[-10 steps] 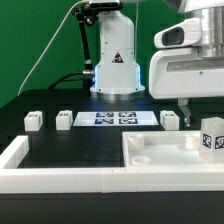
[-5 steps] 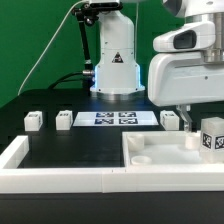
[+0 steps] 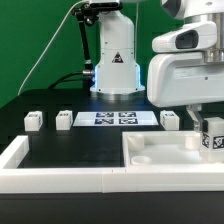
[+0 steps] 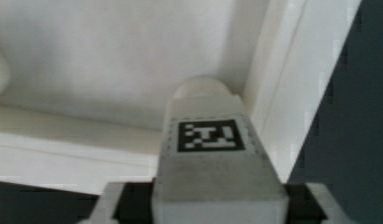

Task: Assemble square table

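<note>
claw (image 3: 207, 126) is at the right edge of the ext view, mid height, under the big white arm. its jaws are partly closed and sit on both sides of the tagged leg (image 3: 212, 141). in the wrist view the leg fills the gap between them, so it looks gripped. the leg stands upright w/ its b&w tag facing the ext cam. in the wrist view the tag faces the lens.

the leg is over the near right corner of the square top (image 3: 160, 160), just inside the raised rim. the wrist view shows the rim's corner right beside it. can't tell if the leg's foot touches the tray floor, it's hidden.

the square top lies flat in the lower right of the ext view, hollow side up, w/ a round boss showing near its left inner corner. its near side is right up against the border wall (image 3: 60, 180), which runs along the bottom of the frame and up the lower left.

three loose legs are on the dark surface (image 3: 70, 150) in a row across mid frame: two at the ext view's left (image 3: 33, 120) (image 3: 65, 119), well apart from the top, and one (image 3: 170, 119) just behind the top's far rim. the marker board (image 3: 120, 118) lies flat between the 2nd and 3rd, in front of the robot base (image 3: 115, 60) at upper centre.
</note>
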You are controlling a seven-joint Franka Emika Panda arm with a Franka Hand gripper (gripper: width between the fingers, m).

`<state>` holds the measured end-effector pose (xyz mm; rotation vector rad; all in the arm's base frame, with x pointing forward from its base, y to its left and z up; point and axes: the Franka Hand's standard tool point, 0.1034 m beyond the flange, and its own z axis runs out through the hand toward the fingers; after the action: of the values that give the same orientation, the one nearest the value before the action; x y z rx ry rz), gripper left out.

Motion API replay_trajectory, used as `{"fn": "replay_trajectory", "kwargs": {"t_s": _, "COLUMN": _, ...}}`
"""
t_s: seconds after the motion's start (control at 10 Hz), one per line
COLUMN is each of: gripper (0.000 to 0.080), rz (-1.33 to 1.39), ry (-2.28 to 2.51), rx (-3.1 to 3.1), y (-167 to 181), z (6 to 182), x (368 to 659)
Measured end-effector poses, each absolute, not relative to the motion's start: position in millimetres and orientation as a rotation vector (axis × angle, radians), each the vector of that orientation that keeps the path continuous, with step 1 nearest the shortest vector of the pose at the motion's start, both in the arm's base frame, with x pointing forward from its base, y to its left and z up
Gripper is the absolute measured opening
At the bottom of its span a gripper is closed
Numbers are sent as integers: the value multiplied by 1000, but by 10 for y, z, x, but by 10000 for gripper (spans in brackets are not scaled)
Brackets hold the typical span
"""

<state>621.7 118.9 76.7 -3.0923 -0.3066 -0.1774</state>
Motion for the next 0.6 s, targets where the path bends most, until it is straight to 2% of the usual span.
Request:
{"fn": "replay_trajectory", "kwargs": {"t_s": 0.3, "gripper": 291, "rz": -174, "ry": -142, "rx": -3097, "y": 1191, "z": 767, "x": 6216}}
{"fn": "replay_trajectory", "kwargs": {"t_s": 0.6, "gripper": 291, "rz": -175, "ry": 409, "rx": -3037, "y": 1169, "z": 768, "x": 6228}}
